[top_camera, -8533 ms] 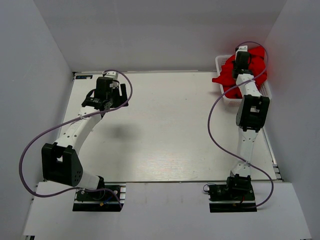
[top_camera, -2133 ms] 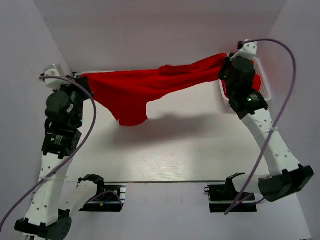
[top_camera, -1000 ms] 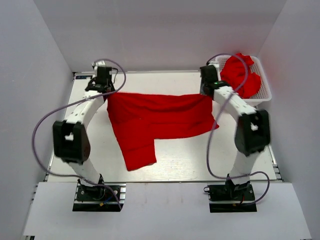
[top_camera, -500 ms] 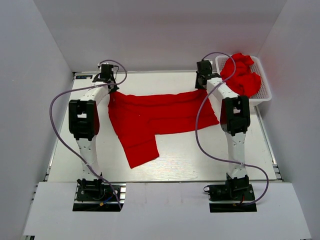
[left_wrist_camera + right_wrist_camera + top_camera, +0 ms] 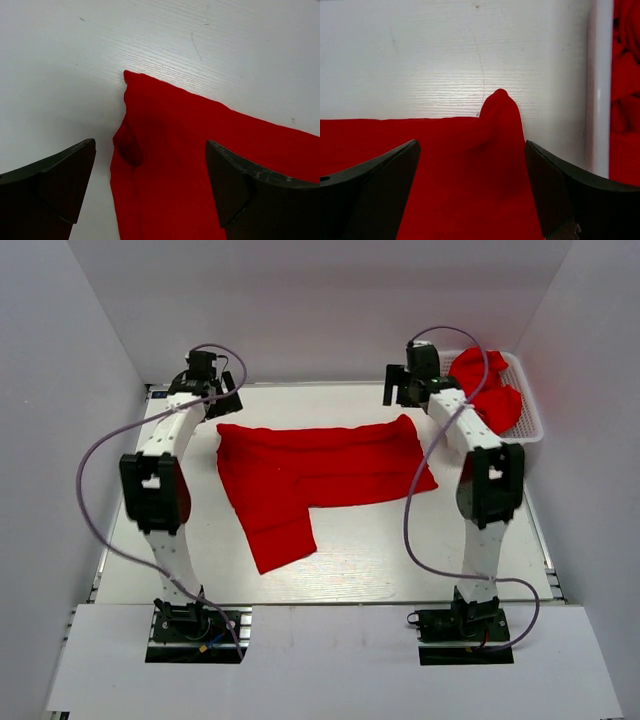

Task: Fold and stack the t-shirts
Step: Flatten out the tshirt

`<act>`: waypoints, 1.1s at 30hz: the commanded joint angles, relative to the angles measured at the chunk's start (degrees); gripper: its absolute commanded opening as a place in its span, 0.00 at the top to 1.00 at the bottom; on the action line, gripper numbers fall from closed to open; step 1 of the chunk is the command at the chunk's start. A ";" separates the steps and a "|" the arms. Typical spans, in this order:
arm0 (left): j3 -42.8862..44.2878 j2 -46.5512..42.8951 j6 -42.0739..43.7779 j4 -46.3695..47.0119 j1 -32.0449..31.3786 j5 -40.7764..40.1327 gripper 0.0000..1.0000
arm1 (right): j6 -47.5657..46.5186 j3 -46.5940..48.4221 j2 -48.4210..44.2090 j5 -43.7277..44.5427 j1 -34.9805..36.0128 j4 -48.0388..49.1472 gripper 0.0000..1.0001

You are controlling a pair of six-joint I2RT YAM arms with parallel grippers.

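- Top view: your left claw [image 5: 220,398] and right claw [image 5: 398,390] both stand with jaws wide apart and hold nothing. Each hovers just beyond a far corner of the spread t-shirt [image 5: 320,475], which lies on the table [image 5: 350,570] between the two claws and runs back towards the arm bases.
- Count here: two claws, one spread shirt and one white basket [image 5: 530,428] just to the right of the right claw. The red heap [image 5: 485,385] in it is too bunched to count.
- Risk here: the shirt is not square. A long flap trails off on the left claw's side, so a fold made now would likely come out lopsided.
- Left wrist view: the left claw [image 5: 150,145] gapes open with the shirt corner [image 5: 131,145] directly between and below its fingers.
- That corner is puckered into a small dark fold. If you pinch there, you may catch two layers or only the pucker, and the edge would twist as you lift.
- Right wrist view: the right claw [image 5: 471,143] is equally open over its own corner [image 5: 501,107], which peaks up into a hump just ahead of the fingers.
- The basket rim [image 5: 600,85] runs close on the claw's right. If you swing that way, a finger could knock the rim or snag the cloth inside.
- A shallow grab on the hump could slip off.
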 commanded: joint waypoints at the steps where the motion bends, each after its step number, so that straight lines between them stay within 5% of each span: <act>1: -8.71 -16.26 -1.35 -1.54 -0.62 2.13 0.00 | 3.00 -7.42 -11.40 -1.88 -0.29 -2.43 0.10; 10: -41.52 -41.74 -9.80 0.57 -3.26 20.40 0.00 | 16.16 -34.88 -33.30 2.07 -0.46 -0.41 0.10; 14: -54.53 -58.42 -12.61 -4.07 -5.63 19.63 0.00 | 19.88 -54.79 -46.29 -0.03 -0.72 7.31 0.10; 18: -60.08 -66.62 -13.41 -9.62 -6.77 21.28 0.00 | 20.85 -57.66 -52.03 3.56 -0.72 5.39 0.10; 22: -68.07 -67.43 -13.93 -9.62 -8.00 25.32 0.00 | 21.29 -58.71 -52.30 5.41 -0.64 4.17 0.10; 33: -71.69 -57.43 -13.93 -4.79 -17.67 25.43 0.00 | 18.39 -56.34 -49.31 10.42 -1.08 0.56 0.10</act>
